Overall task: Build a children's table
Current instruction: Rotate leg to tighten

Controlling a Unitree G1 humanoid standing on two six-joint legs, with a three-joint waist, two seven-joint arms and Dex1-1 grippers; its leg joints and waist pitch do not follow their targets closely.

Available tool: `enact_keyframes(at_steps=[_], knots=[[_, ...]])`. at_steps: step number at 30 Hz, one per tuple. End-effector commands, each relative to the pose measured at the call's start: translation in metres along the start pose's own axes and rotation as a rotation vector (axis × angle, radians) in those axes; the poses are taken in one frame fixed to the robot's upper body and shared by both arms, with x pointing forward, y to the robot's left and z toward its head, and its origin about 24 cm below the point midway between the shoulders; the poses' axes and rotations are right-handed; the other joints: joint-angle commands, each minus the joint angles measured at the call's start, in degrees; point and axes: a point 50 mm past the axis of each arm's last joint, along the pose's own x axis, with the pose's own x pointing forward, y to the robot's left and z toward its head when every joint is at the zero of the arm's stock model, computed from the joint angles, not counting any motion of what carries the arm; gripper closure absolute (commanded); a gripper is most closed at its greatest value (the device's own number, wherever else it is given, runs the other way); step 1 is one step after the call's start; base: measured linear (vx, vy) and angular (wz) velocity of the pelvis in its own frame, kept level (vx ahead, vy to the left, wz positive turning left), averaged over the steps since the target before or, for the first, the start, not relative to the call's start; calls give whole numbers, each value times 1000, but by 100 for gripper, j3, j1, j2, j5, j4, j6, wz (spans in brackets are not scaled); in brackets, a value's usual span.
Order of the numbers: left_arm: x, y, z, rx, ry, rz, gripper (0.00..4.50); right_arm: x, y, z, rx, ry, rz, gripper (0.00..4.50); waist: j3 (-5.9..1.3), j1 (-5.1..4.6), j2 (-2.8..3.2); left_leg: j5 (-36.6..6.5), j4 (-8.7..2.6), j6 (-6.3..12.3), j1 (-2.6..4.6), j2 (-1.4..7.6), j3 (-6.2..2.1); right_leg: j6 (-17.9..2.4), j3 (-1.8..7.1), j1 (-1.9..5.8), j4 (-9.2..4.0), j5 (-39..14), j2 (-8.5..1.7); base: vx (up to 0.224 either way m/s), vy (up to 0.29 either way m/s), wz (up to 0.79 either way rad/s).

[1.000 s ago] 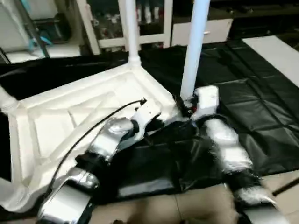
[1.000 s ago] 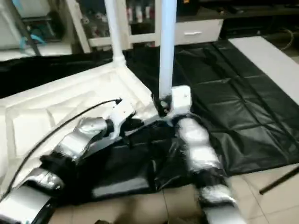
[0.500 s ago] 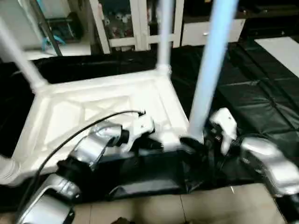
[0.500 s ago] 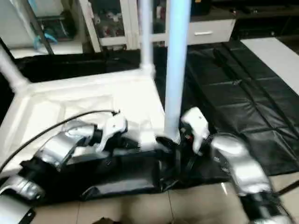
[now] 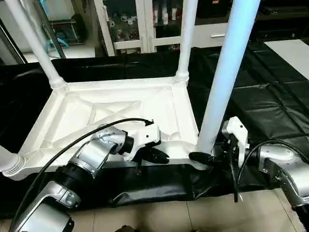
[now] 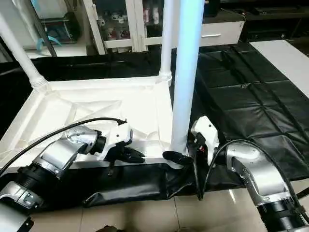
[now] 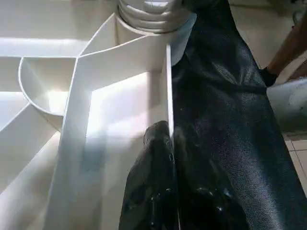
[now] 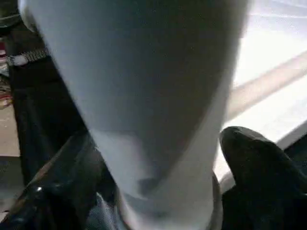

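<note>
The black-covered work table (image 5: 270,87) carries the white tabletop (image 5: 116,108) upside down, ribs up, so the corner sockets face upward for the legs. Legs stand in the two far corners, and the nearest leg (image 5: 227,72) rises from the near corner socket on the robot's right. The right gripper (image 5: 205,155) sits at that leg's base, one black finger either side; whether they press it or stand just clear is hard to tell. The left gripper (image 5: 157,155) is pinched on the tabletop's near rim, probably to steady it.
</note>
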Motion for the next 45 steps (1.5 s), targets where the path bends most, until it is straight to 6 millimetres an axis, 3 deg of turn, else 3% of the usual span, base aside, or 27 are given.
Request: enact_keyframes(at_steps=[1, 15, 24, 27, 28, 31, 33, 34, 36, 37, 38, 39, 41, 43, 44, 45], knots=[[-5, 2, 7, 37, 3, 11, 450, -3, 1, 2, -5, 3, 9, 85, -383, -24, -89, -1111, -466, 442, 116, 275, -100, -1284, 183, 265, -386, -1196, -274, 0, 0, 0], [-5, 0, 6, 31, 14, -8, 450, -6, 2, 0, 6, 18, 39, 203, -400, -19, -81, -979, -447, 470, 113, 268, -101, -1319, 179, 282, -365, -1021, -271, 0, 0, 0], [-4, 0, 6, 26, 16, -6, 450, -4, -1, -2, 4, 24, 11, 236, -392, -18, -96, -1016, -449, 459, 116, 267, -98, -1308, 178, 277, -371, -1133, -268, 0, 0, 0], [-3, 4, 6, 18, 11, 33, 450, 2, -11, -4, -3, 25, -94, 240, -380, -45, -99, -1116, -455, 411, 115, 258, -97, -1278, 173, 265, -389, -1311, -271, 0, 0, 0], [-2, 8, 6, 9, 9, 77, 450, 6, -18, -6, 5, 25, -166, 241, -367, -72, -126, -1231, -460, 334, 108, 246, -98, -1222, 171, 265, -408, -1527, -267, 0, 0, 0], [1, 19, 6, -6, 12, 188, 450, 16, -26, -10, 32, 15, -281, 244, -356, -125, -116, -1446, -477, 197, 134, 228, -111, -1096, 159, 256, -451, -1928, -263, 0, 0, 0], [3, 25, 6, -23, 15, 258, 450, 25, -31, -12, 75, -5, -363, 248, -359, -203, -100, -1490, -473, 128, 134, 207, -113, -1075, 158, 231, -465, -1925, -247, 0, 0, 0], [5, 32, 6, -49, 17, 327, 450, 36, -35, -14, 113, -23, -469, 248, -368, -249, -120, -1486, -474, 106, 110, 198, -121, -1069, 155, 238, -450, -1895, -240, 0, 0, 0], [5, 32, 6, -49, 17, 327, 450, 36, -35, -14, 113, -23, -469, 250, -364, -282, -117, -1587, -489, 88, 116, 200, -136, -1039, 148, 254, -468, -1959, -248, 0, 0, 0], [9, 44, 9, -104, 14, 462, 450, 56, -44, -18, 207, -46, -668, 250, -366, -299, -104, -1598, -487, 97, 115, 205, -135, -1039, 154, 250, -461, -1933, -248, 0, 0, 0], [9, 44, 9, -104, 14, 462, 450, 56, -44, -18, 207, -46, -668, 251, -346, -368, -79, -1670, -477, 14, 99, 163, -131, -1053, 146, 204, -471, -2054, -244, 0, 0, 0], [11, 48, 10, -126, 12, 514, 450, 64, -45, -19, 232, -47, -731, 251, -358, -407, -78, -1821, -498, -42, 103, 175, -167, -1007, 120, 235, -477, -2172, -244, 0, 0, 0], [13, 53, 12, -151, 7, 583, 450, 72, -48, -19, 248, -51, -807, 251, -363, -427, -86, -1940, -496, -56, 142, 184, -155, -1022, 132, 198, -501, -2064, -241, 0, 0, 0], [18, 61, 15, -194, -1, 713, 450, 90, -50, -12, 288, -81, -934, 251, -386, -472, -67, -1887, -489, -39, 117, 168, -156, -1117, 135, 219, -470, -1777, -242, 0, 0, 0], [18, 61, 15, -194, -1, 713, 450, 90, -50, -12, 288, -81, -934, 251, -380, -510, -84, -1900, -489, -32, 117, 158, -156, -1153, 127, 219, -491, -1756, -239, 0, 0, 0], [20, 64, 17, -200, -2, 755, 450, 98, -50, -9, 310, -99, -965, 251, -393, -497, -88, -1866, -479, 68, 120, 159, -148, -1158, 129, 236, -494, -1694, -243, 0, 0, 0]])
